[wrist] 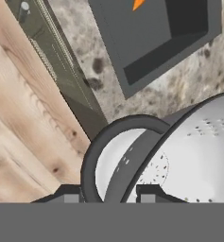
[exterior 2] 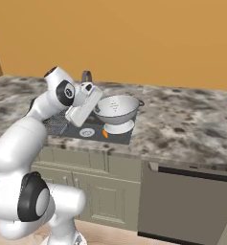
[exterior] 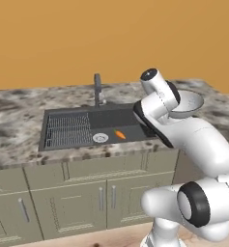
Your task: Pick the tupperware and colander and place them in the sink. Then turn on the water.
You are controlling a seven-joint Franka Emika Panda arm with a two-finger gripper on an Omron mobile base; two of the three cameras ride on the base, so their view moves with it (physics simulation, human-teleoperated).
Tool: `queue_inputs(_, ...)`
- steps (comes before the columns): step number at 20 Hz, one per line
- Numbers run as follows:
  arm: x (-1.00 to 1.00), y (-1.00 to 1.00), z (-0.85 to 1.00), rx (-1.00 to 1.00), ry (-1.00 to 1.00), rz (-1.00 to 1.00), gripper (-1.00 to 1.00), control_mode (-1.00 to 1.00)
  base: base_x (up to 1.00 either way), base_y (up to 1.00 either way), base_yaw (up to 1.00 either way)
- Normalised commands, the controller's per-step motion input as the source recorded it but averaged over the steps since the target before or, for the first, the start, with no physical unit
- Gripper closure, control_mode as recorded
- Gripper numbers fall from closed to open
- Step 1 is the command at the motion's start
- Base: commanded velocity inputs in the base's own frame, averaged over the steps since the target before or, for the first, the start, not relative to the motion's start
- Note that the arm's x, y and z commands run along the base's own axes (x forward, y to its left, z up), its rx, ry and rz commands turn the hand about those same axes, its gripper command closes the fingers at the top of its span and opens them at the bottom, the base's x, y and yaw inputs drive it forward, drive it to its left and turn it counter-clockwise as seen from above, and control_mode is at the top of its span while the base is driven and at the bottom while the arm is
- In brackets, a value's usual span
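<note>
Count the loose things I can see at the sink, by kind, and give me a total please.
Colander, held up by the gripper on its handle: 1
Carrot, lying in the sink: 1
Total: 2

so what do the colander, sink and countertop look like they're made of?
Colander: looks like metal or glossy white-grey plastic; smooth sheen, tiny perforations, can't settle which. Sink: matte dark grey, composite or coated metal by the look; no shine, ribbed drainboard. Countertop: polished granite-like stone, mottled grey, white and brown speckle.
</note>
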Motion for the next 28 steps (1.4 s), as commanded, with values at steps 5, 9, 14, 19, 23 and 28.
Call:
queue_inputs(5,0.00,0.00,0.00,0.00,0.00,0.00,1.00,1.00,0.26,-0.04,0.07)
queue_inputs(9,0.00,0.00,0.00,0.00,0.00,0.00,1.00,1.00,0.47,0.09,0.03)
queue_inputs(14,0.00,0.00,0.00,0.00,0.00,0.00,1.00,1.00,0.58,0.00,0.00)
queue_inputs(19,0.00,0.00,0.00,0.00,0.00,0.00,1.00,1.00,0.55,0.00,0.00)
queue_inputs(23,0.00,0.00,0.00,0.00,0.00,0.00,1.00,1.00,0.43,0.00,0.00)
queue_inputs(28,0.24,0.00,-0.07,0.00,0.00,0.01,1.00,-1.00,0.27,0.00,0.00)
